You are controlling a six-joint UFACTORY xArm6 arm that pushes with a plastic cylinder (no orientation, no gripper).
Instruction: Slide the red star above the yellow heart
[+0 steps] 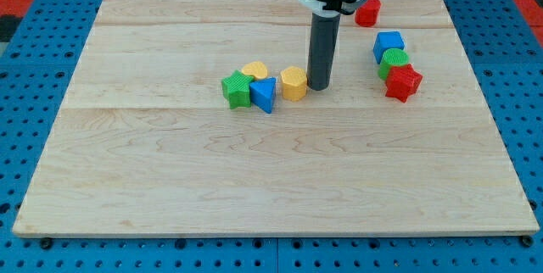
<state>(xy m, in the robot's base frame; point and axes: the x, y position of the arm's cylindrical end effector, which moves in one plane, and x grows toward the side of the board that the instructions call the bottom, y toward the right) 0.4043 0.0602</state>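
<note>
Red star [403,82] — likely light, rigid plastic that would skid or spin if pushed off-centre — sits at the view's right below a green block [394,59], well apart from my bare rod tip [320,86], which is just beside a yellow block [293,83]; no pincer here.

we see the red star [403,82] lying flat on the worktop [254,180] at the view's right, its points jagged, touching the green block just above it. the yellow heart [293,83] sits upright near the centre, well apart from the star, at about the same level, to its left.
</note>
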